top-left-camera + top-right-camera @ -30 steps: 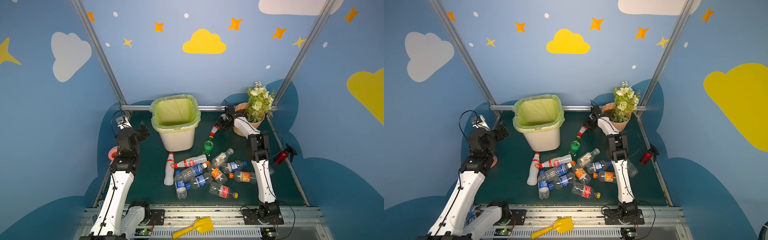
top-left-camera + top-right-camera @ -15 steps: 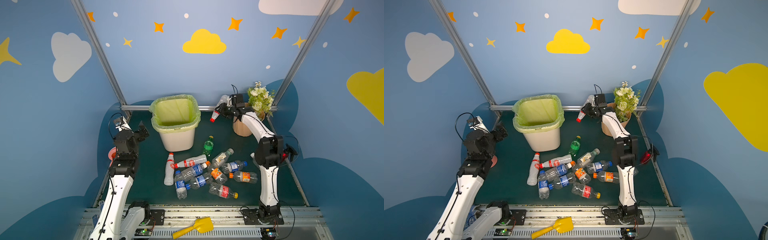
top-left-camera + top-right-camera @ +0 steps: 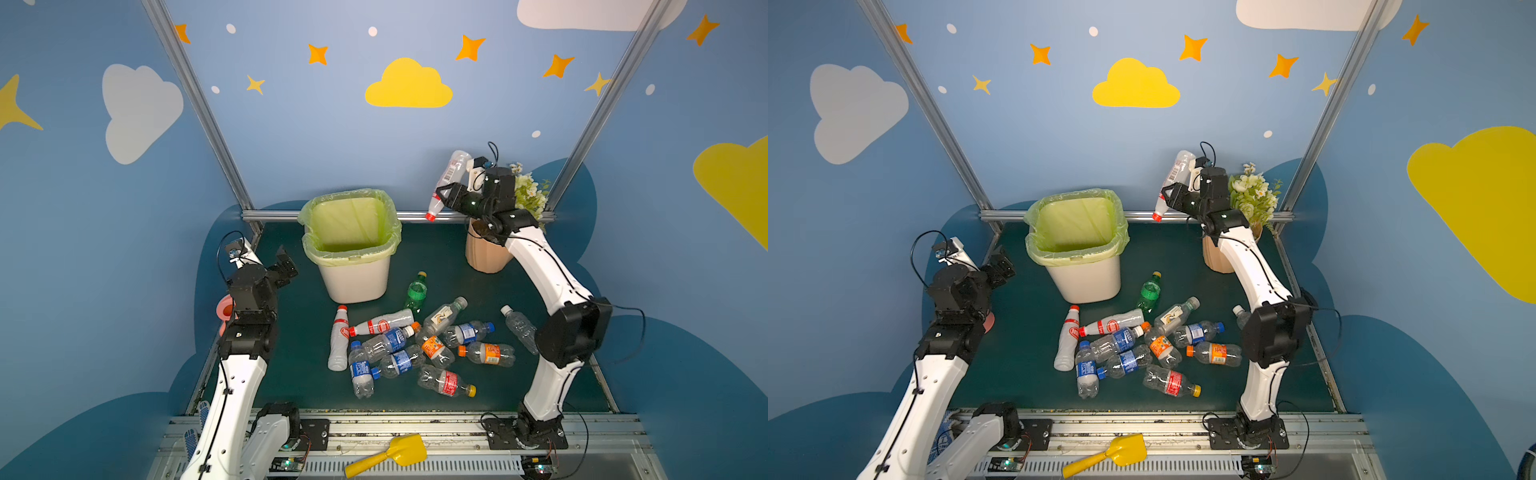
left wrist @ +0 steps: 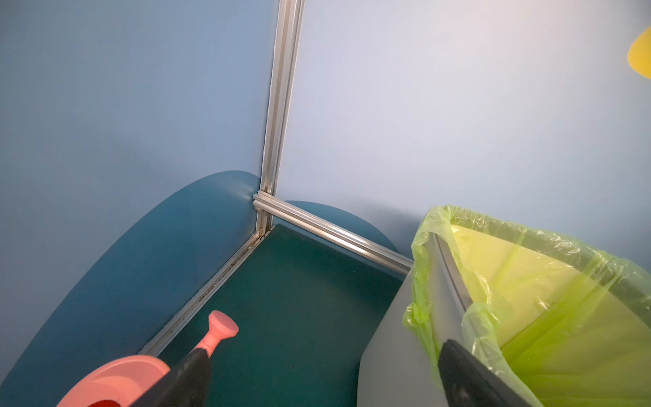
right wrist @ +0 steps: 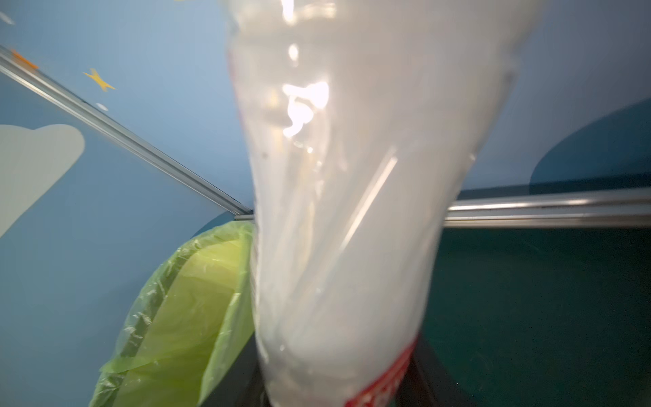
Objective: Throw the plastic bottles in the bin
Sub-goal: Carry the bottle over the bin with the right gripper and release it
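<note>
Since your right claw [image 3: 441, 195], upper right in a top view, clamps a bottle [image 3: 453, 168] right of the bin [image 3: 357, 282], swing left before releasing. Right wrist view: bin [image 5: 183, 299] lower left. Left wrist view: left claw [image 4: 324, 375] apart, empty.

Dark green table [image 3: 299, 370], bin [image 3: 355, 282], scattered plastic bottles [image 3: 386, 341], flower pot [image 3: 482, 257]

Right claw [image 3: 445, 195] holds white bottle [image 3: 453, 170] aloft.

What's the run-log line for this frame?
right gripper: shut on white bottle, cap down, high, right of bin | left gripper: open, empty, left of bin | other bottles: lying on table
</note>
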{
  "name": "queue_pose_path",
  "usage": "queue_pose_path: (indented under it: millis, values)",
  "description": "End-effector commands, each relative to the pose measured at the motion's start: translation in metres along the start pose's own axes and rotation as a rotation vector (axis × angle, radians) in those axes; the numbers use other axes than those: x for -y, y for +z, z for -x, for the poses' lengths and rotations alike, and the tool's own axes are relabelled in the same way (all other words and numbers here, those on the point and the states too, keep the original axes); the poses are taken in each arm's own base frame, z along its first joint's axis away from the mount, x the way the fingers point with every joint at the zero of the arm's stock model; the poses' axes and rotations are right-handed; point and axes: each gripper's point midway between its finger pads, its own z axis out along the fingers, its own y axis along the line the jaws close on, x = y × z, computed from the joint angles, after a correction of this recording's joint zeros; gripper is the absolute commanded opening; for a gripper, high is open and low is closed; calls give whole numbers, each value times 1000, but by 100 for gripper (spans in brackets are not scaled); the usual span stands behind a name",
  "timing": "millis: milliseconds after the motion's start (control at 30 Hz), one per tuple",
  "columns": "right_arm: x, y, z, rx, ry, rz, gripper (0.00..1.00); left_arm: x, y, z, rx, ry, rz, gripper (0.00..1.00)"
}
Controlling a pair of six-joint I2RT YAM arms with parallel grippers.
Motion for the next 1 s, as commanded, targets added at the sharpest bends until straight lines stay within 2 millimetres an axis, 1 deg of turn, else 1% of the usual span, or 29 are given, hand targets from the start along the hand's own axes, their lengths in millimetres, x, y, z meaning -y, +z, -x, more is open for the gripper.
queue_pose_path:
  millis: [0,67,133,167,200,267,333,400,500,533,567,600,633,700,733,767,800,833,933,967]
  values:
    - [-56,-45,48,194,-170,88,46,-7,-2,-1,4,-22,30,100]
    - [-82,-58,52,237,-219,142,47,-8,-2,-3,-1,-25,36,100]
    - [-108,-67,50,262,-262,207,47,-8,-2,-4,-3,-30,38,100]
    - [-124,-71,47,273,-288,242,47,-8,-2,-4,-6,-32,38,100]
    - [-135,-73,43,275,-306,265,47,-8,-2,-4,-6,-35,35,100]
    - [-159,-70,27,258,-344,323,48,-7,-3,-3,-4,-37,31,100]
    - [-181,-60,2,203,-378,379,48,-7,-5,-3,-1,-40,27,100]
    - [-194,-39,-35,108,-405,415,50,-6,-6,-3,0,-44,20,100]
    - [-198,-5,-87,-55,-423,438,54,-4,-7,-3,-2,-51,4,100]
    - [-195,3,-98,-97,-429,428,56,-3,-8,-3,-7,-51,-2,100]
    - [-195,8,-104,-124,-450,419,63,-2,-9,-3,-9,-50,-5,100]
    - [-194,9,-102,-131,-472,400,72,-2,-11,-2,-13,-45,-7,100]
    - [-194,6,-95,-115,-492,383,80,-2,-13,0,-11,-39,-8,100]
    - [-196,-7,-69,-36,-542,338,88,-4,-18,5,0,-23,2,100]
    - [-199,-20,-52,20,-568,318,92,-5,-21,7,8,-17,4,100]
    - [-202,-33,-37,71,-590,303,94,-6,-24,10,16,-13,7,100]
    - [-203,-42,-28,101,-603,295,95,-7,-27,11,20,-14,7,100]
    - [-205,-58,-13,150,-616,285,96,-7,-30,12,25,-14,7,100]
    - [-200,-92,8,244,-624,249,96,-7,-38,16,38,-17,3,100]
    - [-195,-101,12,270,-623,230,96,-7,-41,17,42,-17,1,100]
